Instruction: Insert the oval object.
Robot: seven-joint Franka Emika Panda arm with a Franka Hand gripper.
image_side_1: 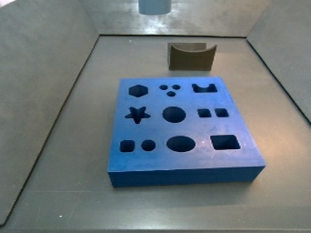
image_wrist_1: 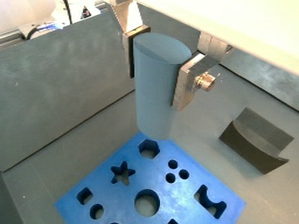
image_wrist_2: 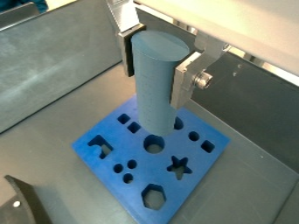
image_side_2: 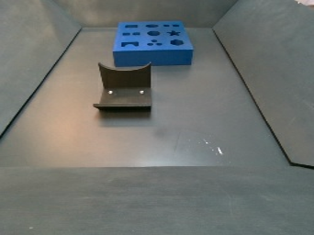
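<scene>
My gripper (image_wrist_1: 160, 70) is shut on the oval object (image_wrist_1: 155, 98), a smooth pale grey peg held upright between the silver fingers (image_wrist_1: 188, 80). Both wrist views show the hold; the gripper (image_wrist_2: 156, 70) grips the peg (image_wrist_2: 156, 101) near its top. The blue board (image_wrist_1: 176, 197) with several shaped holes lies on the floor below, and the peg hangs well above it (image_wrist_2: 198, 166). In a side view only the peg's lower end (image_side_1: 155, 5) shows, above and behind the board (image_side_1: 249, 127), whose oval hole (image_side_1: 180, 144) is open. The other side view shows the board (image_side_2: 153, 57) far off.
A dark brown open holder with a curved notch (image_side_1: 190, 56) stands on the floor behind the board; it also shows in a wrist view (image_wrist_1: 257, 138) and in a side view (image_side_2: 123, 89). Grey walls enclose the floor on all sides.
</scene>
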